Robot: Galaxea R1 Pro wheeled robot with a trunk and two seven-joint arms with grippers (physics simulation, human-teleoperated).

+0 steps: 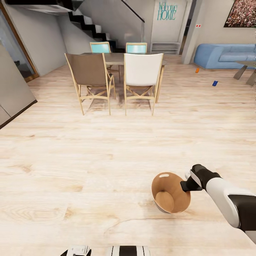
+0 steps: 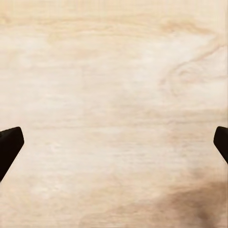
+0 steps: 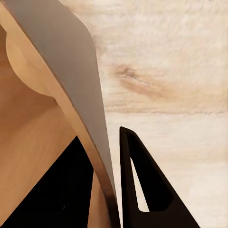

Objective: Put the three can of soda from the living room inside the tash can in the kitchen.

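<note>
The tash can, a tan wooden bin with a brown inside and an oval handle cut-out, hangs tilted low over the light wood floor at the lower right. My right gripper is shut on its rim. In the right wrist view, the rim runs between the two black fingers, one inside and one outside the wall. Nothing shows inside the bin. Far off at the right, an orange can of soda and a dark blue one lie on the floor. My left gripper is open over bare floor.
A dining table with several chairs stands ahead in the middle. A blue sofa and a low table are at the far right, stairs at the back, and a grey cabinet at the left. Wide floor lies between.
</note>
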